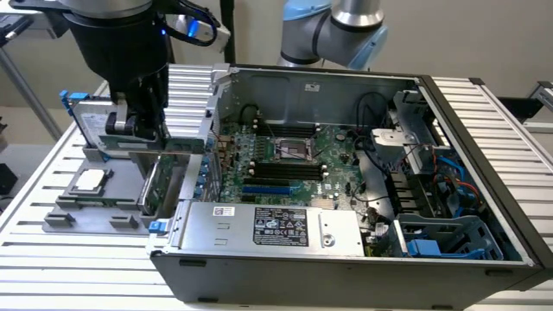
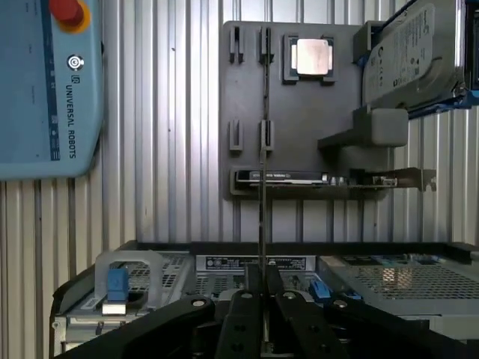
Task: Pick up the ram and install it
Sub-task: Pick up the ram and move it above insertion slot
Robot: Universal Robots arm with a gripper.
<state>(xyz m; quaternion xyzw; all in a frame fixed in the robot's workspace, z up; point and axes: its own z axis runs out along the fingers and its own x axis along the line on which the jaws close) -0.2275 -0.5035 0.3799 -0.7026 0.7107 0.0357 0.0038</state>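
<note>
Between the fingers of the gripper (image 2: 262,295) sits the ram (image 2: 263,149), seen edge-on in the wrist view as a thin dark line running out from the fingertips. The claw is clamped together on its middle. Behind the ram lies the grey parts holder (image 2: 314,120), whose narrow paired slots line up with the ram's edge (whether its far end reaches one of them I cannot tell). On that holder rest a processor (image 2: 313,57) in a square recess, a hard drive (image 2: 408,52) propped at a tilt at one corner, and an expansion card (image 2: 299,178) with a metal bracket, standing on edge in a long slot. A light-blue Universal Robots teach pendant (image 2: 45,90) with a red button (image 2: 66,10) lies beside the holder on the slatted table (image 2: 172,112).

From the exterior view, the gripper (image 1: 136,126) hangs over the holder (image 1: 87,220), to the exterior view's left of the open computer case (image 1: 346,272). The processor (image 1: 90,181) lies flat on the holder and the expansion card (image 1: 160,184) stands just beside the case wall. Inside the case the motherboard (image 1: 333,146) lies exposed, with a row of black memory slots (image 1: 285,172) near its middle and a blue slot (image 1: 268,190) just beside them. A power supply (image 1: 268,227) fills the near edge of the case. A second robot arm (image 1: 333,32) stands behind the case.
</note>
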